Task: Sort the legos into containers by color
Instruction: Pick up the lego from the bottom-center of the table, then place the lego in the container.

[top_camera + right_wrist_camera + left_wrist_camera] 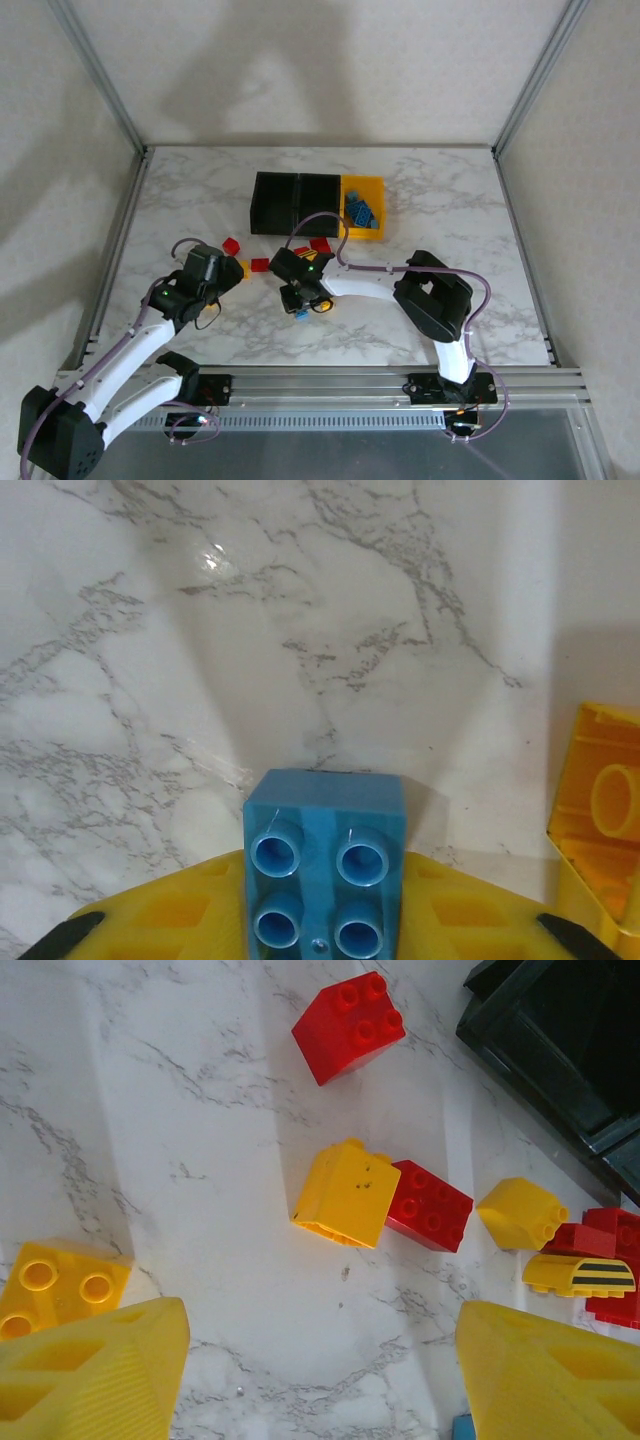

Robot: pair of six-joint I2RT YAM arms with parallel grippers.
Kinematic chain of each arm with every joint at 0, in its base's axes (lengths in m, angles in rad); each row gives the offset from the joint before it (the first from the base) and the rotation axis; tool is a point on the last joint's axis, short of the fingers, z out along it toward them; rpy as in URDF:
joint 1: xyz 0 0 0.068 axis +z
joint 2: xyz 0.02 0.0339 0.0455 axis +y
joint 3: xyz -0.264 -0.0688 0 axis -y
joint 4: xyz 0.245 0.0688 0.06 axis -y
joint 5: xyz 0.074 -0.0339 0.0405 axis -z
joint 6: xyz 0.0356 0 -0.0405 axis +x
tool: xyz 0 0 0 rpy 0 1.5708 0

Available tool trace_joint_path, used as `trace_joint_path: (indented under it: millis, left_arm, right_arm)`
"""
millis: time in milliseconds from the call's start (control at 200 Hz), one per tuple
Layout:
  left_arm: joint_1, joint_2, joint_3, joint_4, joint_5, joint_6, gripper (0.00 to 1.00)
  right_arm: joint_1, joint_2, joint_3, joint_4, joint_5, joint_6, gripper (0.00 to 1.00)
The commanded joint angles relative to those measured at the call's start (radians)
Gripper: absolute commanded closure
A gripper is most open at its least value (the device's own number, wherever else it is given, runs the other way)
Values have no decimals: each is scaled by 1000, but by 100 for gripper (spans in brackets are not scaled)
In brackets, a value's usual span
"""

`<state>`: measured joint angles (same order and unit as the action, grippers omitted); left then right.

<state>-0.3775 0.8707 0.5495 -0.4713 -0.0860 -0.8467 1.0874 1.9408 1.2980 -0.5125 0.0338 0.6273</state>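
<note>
My right gripper [300, 298] is shut on a blue lego [325, 860], which sits between its yellow fingers [170, 920] just above the marble table. My left gripper [320, 1380] hangs open over bare marble, nothing between its fingers. Ahead of it lie a yellow lego [347, 1193] touching a red lego [428, 1205], and another red lego [350, 1025] farther off. A yellow lego [60, 1285] lies by its left finger. The containers stand at the back: two black bins [295, 200] joined to a yellow bin [362, 205] that holds several blue legos [360, 212].
More red and yellow legos [580, 1260] are clustered at the right of the left wrist view, near the black bin's corner [560, 1050]. A yellow lego [600, 820] lies just right of my right gripper. Metal frame rails [110, 250] border the table's sides.
</note>
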Motion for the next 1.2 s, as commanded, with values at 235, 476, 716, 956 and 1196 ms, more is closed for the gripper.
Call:
trace_joint_path:
  millis: [235,476,716,956,1196]
  left_arm:
    - [-5,5,-9,94,115,-5,30]
    - [-61,69,14,154,120,-15,30]
    - [-154,157,45,233,112,-35,30]
    - [-194,214,56,271,114,-49,30]
    - [-209,214,60,273,101,-59,30]
  right_arm:
    - [-154,-176,71,2,44,-57,67]
    - [-332,-180,149,-14,97,-127,67]
    - [-489,-105,231,11,135,-158,67]
    - [-585,32,350,29,148,-150,66]
    - [-623,142,448,30,134,-147,66]
